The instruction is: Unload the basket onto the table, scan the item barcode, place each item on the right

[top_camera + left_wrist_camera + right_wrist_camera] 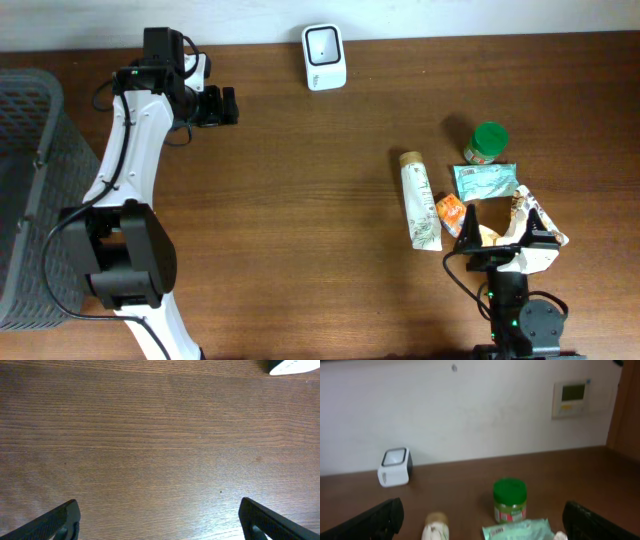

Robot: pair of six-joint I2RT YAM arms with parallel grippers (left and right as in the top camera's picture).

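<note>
The white scanner [324,57] stands at the far edge of the tabletop [300,200]. The left pincer [231,106] hovers to the left of the scanner, jaws wide apart and holding nothing. Well to the right of the scanner and nearer lie a green-lidded jar [487,143], a tube [420,205] and a teal packet [485,181]. The right pincer [500,228] is beside them, also spread and holding nothing.

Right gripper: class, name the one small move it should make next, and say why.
Probably ease the right gripper forward and down over the green packet. Its jaws stand open and empty, the packet lies flat just ahead of it, and no item has yet been brought to the scanner at the far edge of the table.
</note>
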